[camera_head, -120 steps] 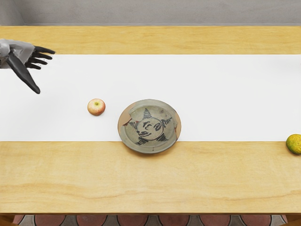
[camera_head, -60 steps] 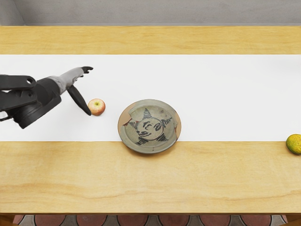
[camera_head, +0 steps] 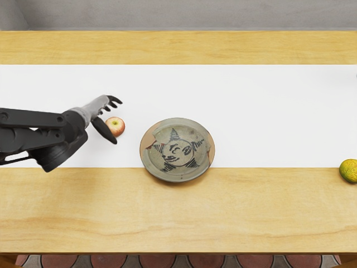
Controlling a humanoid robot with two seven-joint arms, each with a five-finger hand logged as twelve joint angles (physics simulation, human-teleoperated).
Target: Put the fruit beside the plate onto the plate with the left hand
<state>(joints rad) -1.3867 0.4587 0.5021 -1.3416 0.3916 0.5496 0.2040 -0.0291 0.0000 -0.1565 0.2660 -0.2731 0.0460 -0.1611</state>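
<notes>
Two fruits lie in the head view: an apple point(camera_head: 117, 125) just left of the plate point(camera_head: 145, 159), and a greenish-orange fruit point(camera_head: 349, 170) well apart at the right edge of the table point(camera_head: 178, 212). The apple is the one beside the plate, and so the one the task concerns. It rests on the white runner point(camera_head: 251, 100), near the plate's rim but not touching it, where it lay a second ago.

Over that second the left hand point(camera_head: 96, 110) has travelled from the far left edge of the picture to the apple. Half a second ago its fingers were stretched out straight past the fruit. Now the fingers point(camera_head: 113, 101) are bent and sit apart from the thumb point(camera_head: 105, 130), with the apple in the gap between them. The thumb overlaps the apple's left side, though actual contact cannot be judged. Nothing is clamped yet.

The approach appears finished and the grasp only beginning; closing, lifting and carrying rightward to the plate all remain. The right arm is out of view
</notes>
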